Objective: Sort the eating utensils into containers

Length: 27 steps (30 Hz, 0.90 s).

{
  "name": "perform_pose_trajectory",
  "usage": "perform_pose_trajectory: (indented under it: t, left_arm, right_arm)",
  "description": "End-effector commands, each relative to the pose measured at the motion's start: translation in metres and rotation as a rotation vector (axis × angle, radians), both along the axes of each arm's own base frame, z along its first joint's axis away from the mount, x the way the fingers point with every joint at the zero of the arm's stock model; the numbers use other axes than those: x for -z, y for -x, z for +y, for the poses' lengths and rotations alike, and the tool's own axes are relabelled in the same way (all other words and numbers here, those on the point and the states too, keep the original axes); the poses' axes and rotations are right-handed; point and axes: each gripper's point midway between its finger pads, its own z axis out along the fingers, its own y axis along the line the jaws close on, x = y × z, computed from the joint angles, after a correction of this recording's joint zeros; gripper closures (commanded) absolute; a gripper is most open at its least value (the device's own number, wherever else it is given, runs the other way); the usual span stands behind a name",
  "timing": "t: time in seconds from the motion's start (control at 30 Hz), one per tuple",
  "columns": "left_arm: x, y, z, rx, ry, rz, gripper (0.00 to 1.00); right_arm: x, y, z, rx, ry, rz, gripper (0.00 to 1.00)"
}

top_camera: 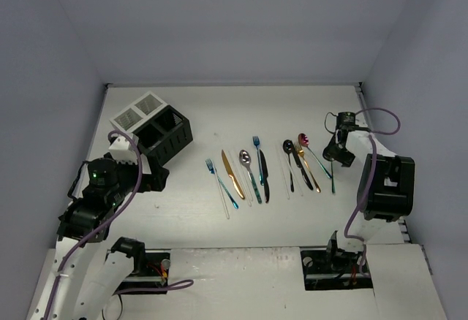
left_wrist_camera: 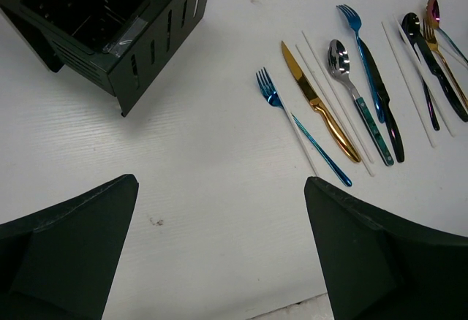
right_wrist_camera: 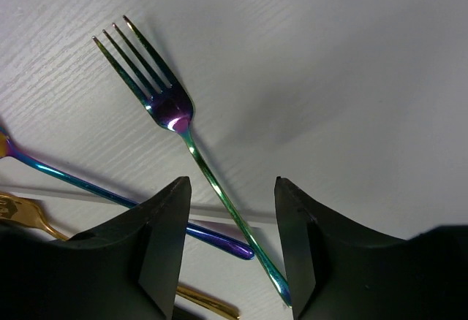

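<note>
Hovering low at the right end of the utensil row, the right gripper [right_wrist_camera: 230, 243] has its fingers released, one on each side of the slim handle of the iridescent fork [right_wrist_camera: 170, 108]. The fork lies flat on the table [top_camera: 292, 108], tines pointing away from the wrist. Whether either finger touches the handle cannot be told.

The left gripper [left_wrist_camera: 227, 261] is also released, fingers wide apart and grasping nothing, above bare table between the containers [top_camera: 153, 126] and the row.

The containers sit at the far left of the table: two white bins behind, two black in front, joined.

The other utensils lie side by side mid-table. From the left these are the blue fork [left_wrist_camera: 300, 126], gold knife [left_wrist_camera: 319, 104], silver spoon [left_wrist_camera: 342, 57], a second blue fork [left_wrist_camera: 358, 35] and the black knife [left_wrist_camera: 387, 115]. Thin white sticks lie between them. Further right are a black spoon [top_camera: 288, 147] and a pink spoon [top_camera: 303, 140], near the right gripper.
</note>
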Motion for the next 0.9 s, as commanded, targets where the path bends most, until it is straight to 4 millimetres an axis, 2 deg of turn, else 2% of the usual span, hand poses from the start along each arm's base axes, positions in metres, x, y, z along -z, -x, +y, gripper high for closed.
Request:
perform_pose_trajectory:
  t: [0.0, 0.23, 0.47, 0.7, 0.8, 0.87]
  left_arm:
    - [-0.006, -0.007, -0.009, 0.040, 0.021, -0.037, 0.03]
    - [-0.005, -0.009, -0.010, 0.040, 0.020, -0.028, 0.03]
    - [-0.007, -0.011, -0.011, 0.035, 0.028, -0.027, 0.03]
    - [-0.011, -0.012, -0.014, 0.045, 0.044, -0.025, 0.03]
    - [-0.018, -0.013, -0.016, 0.055, 0.054, -0.040, 0.03]
    - [-0.024, -0.013, -0.018, 0.061, 0.061, -0.053, 0.03]
  right_arm:
    - [-0.003, -0.015, 0.004, -0.052, -0.003, -0.040, 0.55]
    - [0.018, -0.010, 0.007, -0.066, -0.020, 0.001, 0.66]
    - [0.020, -0.009, -0.001, -0.067, 0.026, 0.018, 0.78]
    - [0.009, -0.015, -0.002, -0.111, 0.066, -0.001, 0.99]
    - [-0.007, -0.021, -0.001, -0.131, 0.121, -0.031, 1.00]
    - [-0.029, -0.029, 0.003, -0.151, 0.181, -0.078, 1.00]
